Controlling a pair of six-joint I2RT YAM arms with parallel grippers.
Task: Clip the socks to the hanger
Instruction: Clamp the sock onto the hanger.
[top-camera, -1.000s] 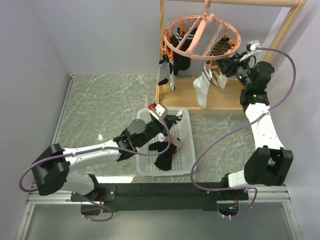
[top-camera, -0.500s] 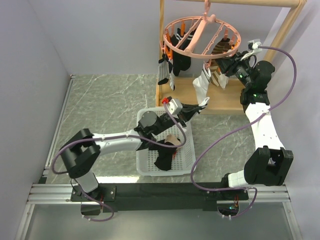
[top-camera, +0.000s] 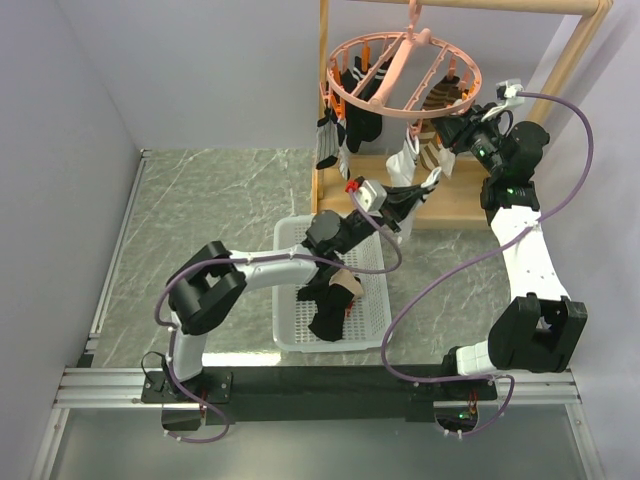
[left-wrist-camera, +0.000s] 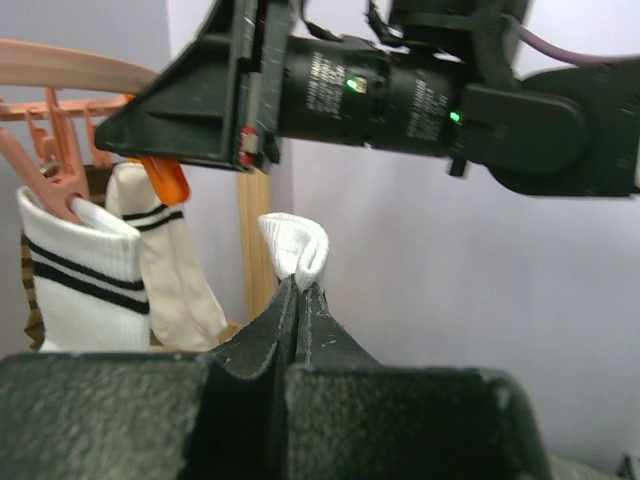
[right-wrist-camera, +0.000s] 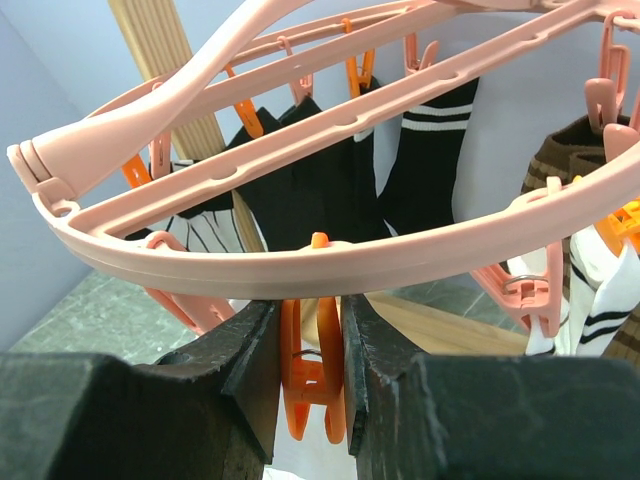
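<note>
Right wrist: round pink spoked hanger (right-wrist-camera: 200, 262)

the round pink plastic ring hanger (right-wrist-camera: 300, 262) hangs with its rim just above the right jaws, which pinch a small orange clip (right-wrist-camera: 315, 385) under it. black fabric socks (right-wrist-camera: 310, 190) and black-striped white socks (left-wrist-camera: 75, 285) dangle from other clips. a plain white fabric sock (left-wrist-camera: 296, 245) pokes up from the shut left jaws.

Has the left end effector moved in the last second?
Yes. The left end effector, shut on a white sock, has left the white basket and risen to the wooden rack, below the pink hanger.
</note>
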